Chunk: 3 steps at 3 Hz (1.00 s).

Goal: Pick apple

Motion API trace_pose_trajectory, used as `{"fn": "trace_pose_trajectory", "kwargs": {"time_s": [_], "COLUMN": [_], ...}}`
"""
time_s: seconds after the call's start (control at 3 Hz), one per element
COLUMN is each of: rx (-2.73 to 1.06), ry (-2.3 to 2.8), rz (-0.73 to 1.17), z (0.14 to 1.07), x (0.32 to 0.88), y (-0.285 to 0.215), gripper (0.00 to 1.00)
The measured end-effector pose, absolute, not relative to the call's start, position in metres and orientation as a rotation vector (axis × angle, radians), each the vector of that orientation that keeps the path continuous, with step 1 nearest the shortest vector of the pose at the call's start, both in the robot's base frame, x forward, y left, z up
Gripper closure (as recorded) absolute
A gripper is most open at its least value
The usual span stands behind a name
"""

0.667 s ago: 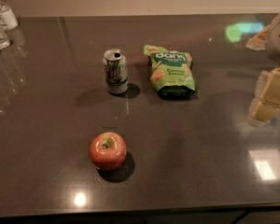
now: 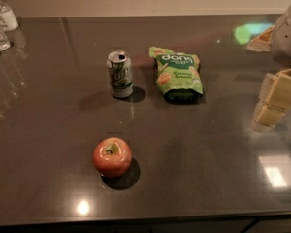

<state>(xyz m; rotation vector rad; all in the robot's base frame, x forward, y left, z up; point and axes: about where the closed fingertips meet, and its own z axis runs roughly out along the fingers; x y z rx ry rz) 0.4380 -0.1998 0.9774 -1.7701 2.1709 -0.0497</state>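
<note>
The apple (image 2: 112, 156) is round and red-orange with a yellow-green patch around its stem dimple. It rests on the dark countertop (image 2: 48, 130) near the front, left of centre. My gripper (image 2: 275, 100), with cream-coloured parts, hangs at the right edge of the view well above the counter. It is far to the right of the apple, a little farther back, and holds nothing. The grey arm (image 2: 288, 33) shows above it.
A silver-green soda can (image 2: 120, 74) stands upright behind the apple. A green snack pouch (image 2: 177, 74) lies flat to the can's right. Clear bottles (image 2: 0, 23) stand at the far left corner. The counter's front edge runs along the bottom.
</note>
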Motion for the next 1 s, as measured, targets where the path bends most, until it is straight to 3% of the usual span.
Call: {"fn": "trace_pose_trajectory", "kwargs": {"time_s": [1.0], "rx": [-1.970], "ry": [1.925], "rz": [0.150], "z": [0.939], "x": [0.434], "y": [-0.111], "gripper": [0.00]}}
